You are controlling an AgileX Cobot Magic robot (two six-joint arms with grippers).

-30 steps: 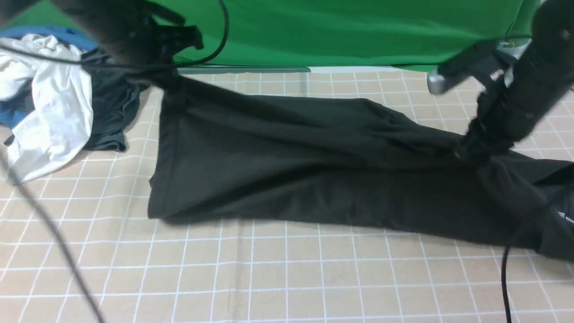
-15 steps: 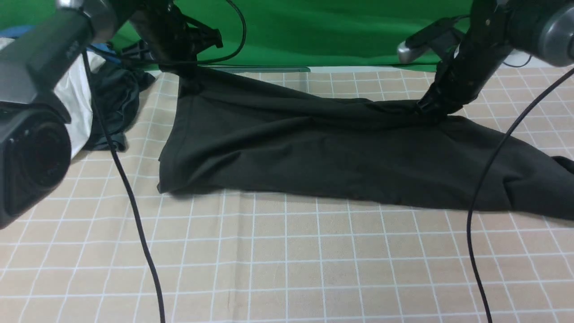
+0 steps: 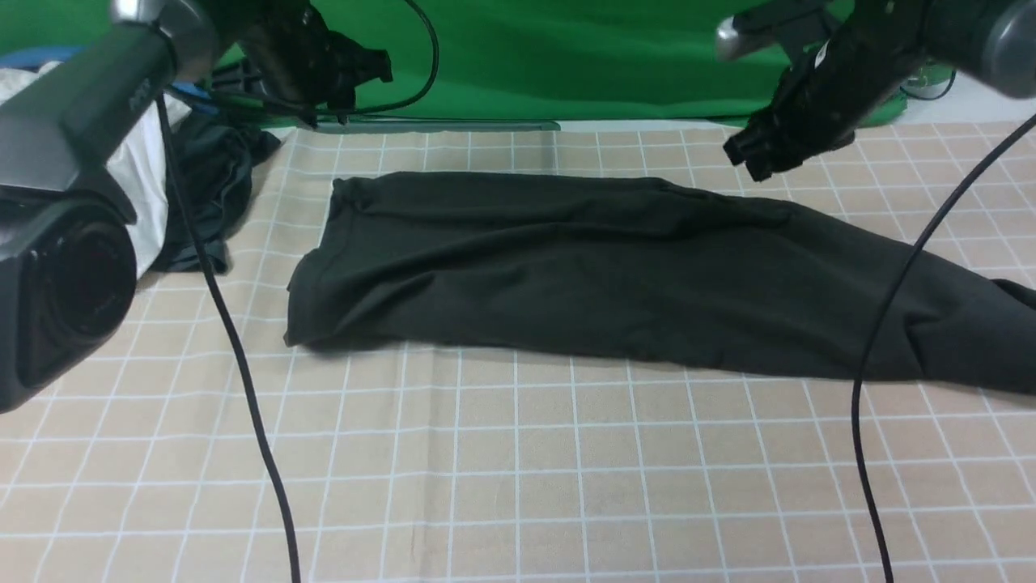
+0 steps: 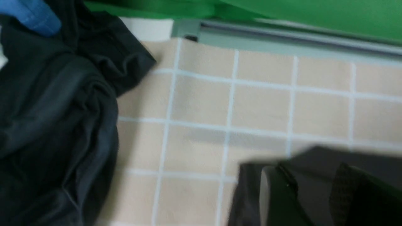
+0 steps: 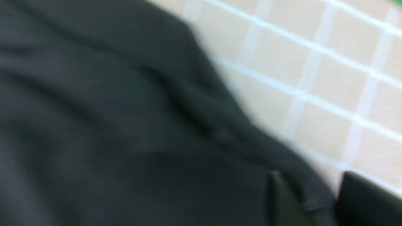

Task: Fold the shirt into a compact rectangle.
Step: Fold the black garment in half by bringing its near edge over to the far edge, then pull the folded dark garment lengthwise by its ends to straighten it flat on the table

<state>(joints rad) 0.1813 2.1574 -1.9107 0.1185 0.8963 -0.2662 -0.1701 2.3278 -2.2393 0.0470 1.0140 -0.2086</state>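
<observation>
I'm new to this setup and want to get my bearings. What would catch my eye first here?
A long black shirt lies in a band across the checked table cover, from left of centre to the right edge. The left gripper and right gripper hover over its far edge, jaws apart, holding nothing. A heap of other clothes sits far left.

The black T-shirt (image 3: 615, 275) lies as a long band across the gridded worktop (image 3: 518, 486). The left end effector (image 3: 320, 113) and the right end effector (image 3: 757, 158) hang above its far edge, touching nothing. A dark grey garment (image 3: 206, 194) lies to the left.
</observation>
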